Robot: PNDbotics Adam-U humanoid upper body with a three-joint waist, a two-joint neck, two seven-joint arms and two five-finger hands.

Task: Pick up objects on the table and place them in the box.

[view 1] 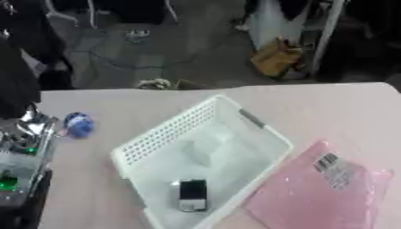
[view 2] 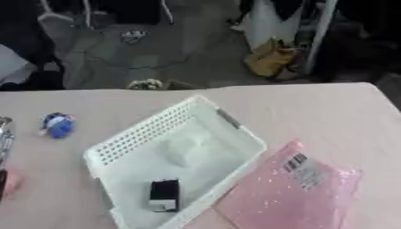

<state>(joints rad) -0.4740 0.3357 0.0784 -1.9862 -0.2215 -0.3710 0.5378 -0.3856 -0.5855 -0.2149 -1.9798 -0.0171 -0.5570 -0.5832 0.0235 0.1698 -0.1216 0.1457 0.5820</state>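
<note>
A white perforated basket (view 1: 156, 138) sits askew in the middle of the pink-beige table (view 1: 313, 107). Inside it lie a small black and silver object (view 1: 193, 195) near the front and a pale, see-through thing (view 1: 205, 150) in the middle. A small blue object (view 1: 78, 125) rests on the table to the left of the basket. A pink bubble bag (view 1: 313, 192) with a barcode label lies at the basket's right, touching its rim. My left arm, silver and black with green lights, enters at the left edge, and its hand (view 1: 33, 127) is raised away from the blue object. The right hand is out of sight.
Beyond the table's far edge are a dark floor with cables, chair legs and a yellow-brown bag (view 1: 274, 58). Bare table surface shows behind and to the right of the basket.
</note>
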